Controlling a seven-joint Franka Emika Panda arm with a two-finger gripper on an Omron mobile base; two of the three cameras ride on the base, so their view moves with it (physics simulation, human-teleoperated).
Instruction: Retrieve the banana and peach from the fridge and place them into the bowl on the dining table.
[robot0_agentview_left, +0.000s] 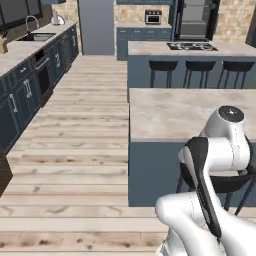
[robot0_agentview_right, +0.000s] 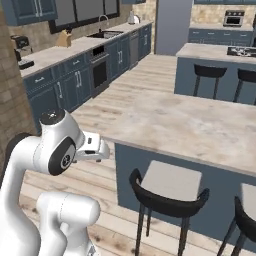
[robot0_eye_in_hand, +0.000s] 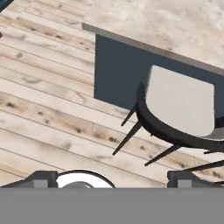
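Observation:
The dining table (robot0_agentview_left: 190, 112) with its beige marbled top stands right in front of me, and its near corner shows in the hand view (robot0_eye_in_hand: 175, 22). Far at the back right stands the black fridge (robot0_agentview_left: 197, 20). The arm is folded low beside the table's near-left corner. My gripper (robot0_eye_in_hand: 113, 179) points down at the wooden floor and a stool, open, its fingertips (robot0_eye_in_hand: 41, 178) wide apart with nothing between them. The banana, the peach and the bowl are out of view.
Black-backed stools (robot0_agentview_right: 170, 185) are tucked under the table's near side, one just below the hand (robot0_eye_in_hand: 181, 105). The island with a cooktop (robot0_agentview_left: 192, 46) stands behind the table. Blue-grey cabinets with a sink (robot0_agentview_left: 37, 36) line the left wall. A wide wooden floor aisle (robot0_agentview_left: 85, 125) runs between.

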